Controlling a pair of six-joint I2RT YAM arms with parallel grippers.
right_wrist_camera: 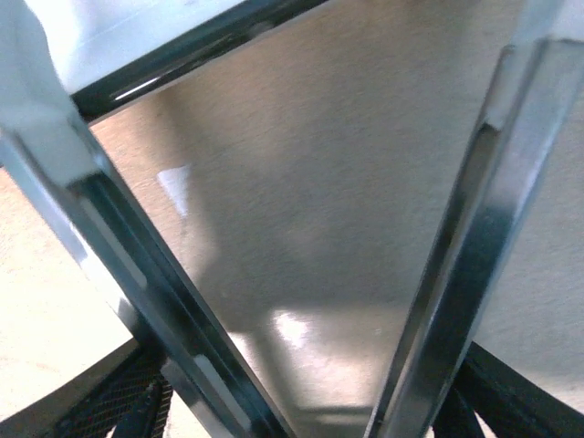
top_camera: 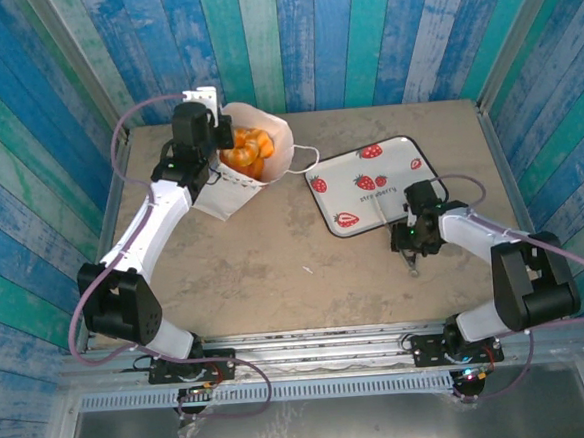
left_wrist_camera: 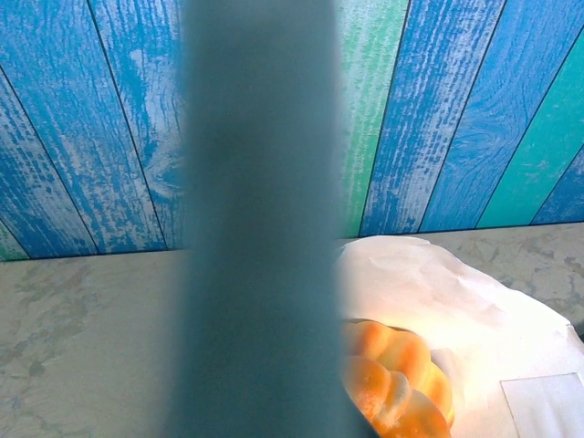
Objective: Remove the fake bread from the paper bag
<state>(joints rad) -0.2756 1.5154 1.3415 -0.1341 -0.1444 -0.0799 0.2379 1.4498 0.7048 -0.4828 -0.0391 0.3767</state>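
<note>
The white paper bag (top_camera: 273,158) stands open at the back left of the table, with glossy orange fake bread (top_camera: 245,150) inside it. My left gripper (top_camera: 198,135) is at the bag's left rim, shut on the paper bag. In the left wrist view a blurred grey band crosses the middle, and beside it a braided golden roll (left_wrist_camera: 397,379) lies inside the bag's white paper (left_wrist_camera: 438,292). My right gripper (top_camera: 411,233) hangs low over bare table just off the tray's near right corner. Its metal fingers (right_wrist_camera: 474,228) stand apart with nothing between them.
A white square tray (top_camera: 399,176) printed with red strawberries lies right of the bag, and its dark rim (right_wrist_camera: 137,36) shows in the right wrist view. Blue and green plank walls close in the table at the back and sides.
</note>
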